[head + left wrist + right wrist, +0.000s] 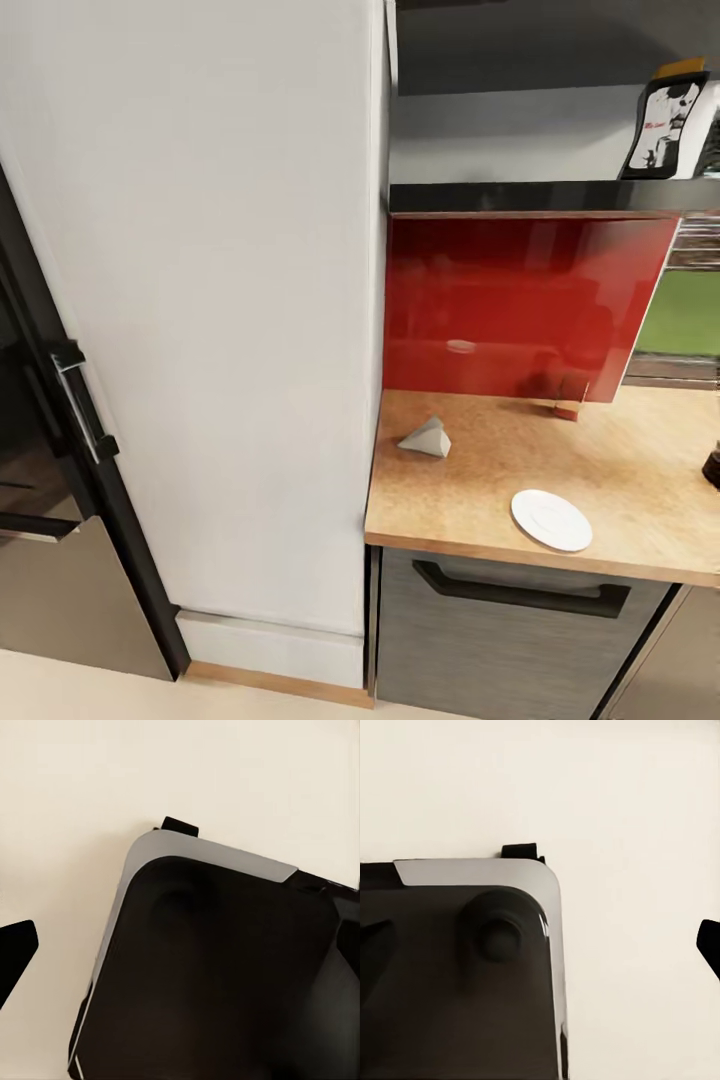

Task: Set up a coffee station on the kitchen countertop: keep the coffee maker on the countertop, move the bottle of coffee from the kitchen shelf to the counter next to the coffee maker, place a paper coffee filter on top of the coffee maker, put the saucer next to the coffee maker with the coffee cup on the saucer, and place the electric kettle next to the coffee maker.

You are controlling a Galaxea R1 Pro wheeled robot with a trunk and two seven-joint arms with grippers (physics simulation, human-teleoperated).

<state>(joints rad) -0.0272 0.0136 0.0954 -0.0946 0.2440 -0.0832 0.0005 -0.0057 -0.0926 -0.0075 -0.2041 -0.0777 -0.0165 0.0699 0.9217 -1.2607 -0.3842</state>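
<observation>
Saucer (551, 519) lying bare near the kitchen countertop (640, 480) edge; paper coffee filter (426, 438) sitting behind it; bottle of coffee (668, 125) waiting on the kitchen shelf (540, 196). Everything is awaiting placement. Gripper states: cannot tell.

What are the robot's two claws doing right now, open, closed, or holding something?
Left gripper: cannot be told; its wrist view shows the robot's dark base over the pale floor.
Right gripper: cannot be told either; nothing visibly held.
</observation>
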